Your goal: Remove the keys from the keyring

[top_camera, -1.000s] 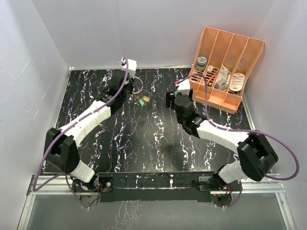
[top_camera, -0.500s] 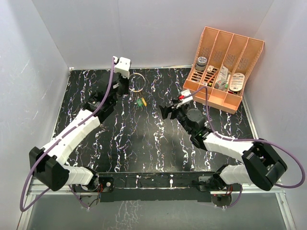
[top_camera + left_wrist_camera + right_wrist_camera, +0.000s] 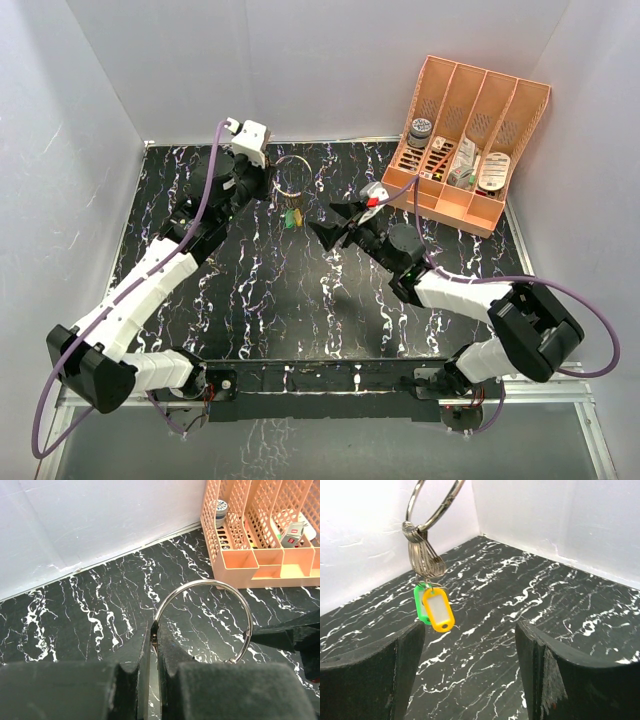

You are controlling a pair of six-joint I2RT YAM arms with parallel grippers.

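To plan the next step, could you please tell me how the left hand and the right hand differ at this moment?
The left hand is shut on the ring; the right hand is open and empty. The left hand holds the ring up; the right hand faces the keys hanging from it. Both have black fingers.

Your left arm (image 3: 150,280) stretches far forward along the left side, with the wrist lifted at the far end. Your left gripper (image 3: 155,652) has its jaws pinched almost together on the keyring (image 3: 202,581). Your right arm (image 3: 455,287) lies low and bends toward the middle. Your right gripper (image 3: 470,670) points left, with its jaws spread wide and nothing between them.
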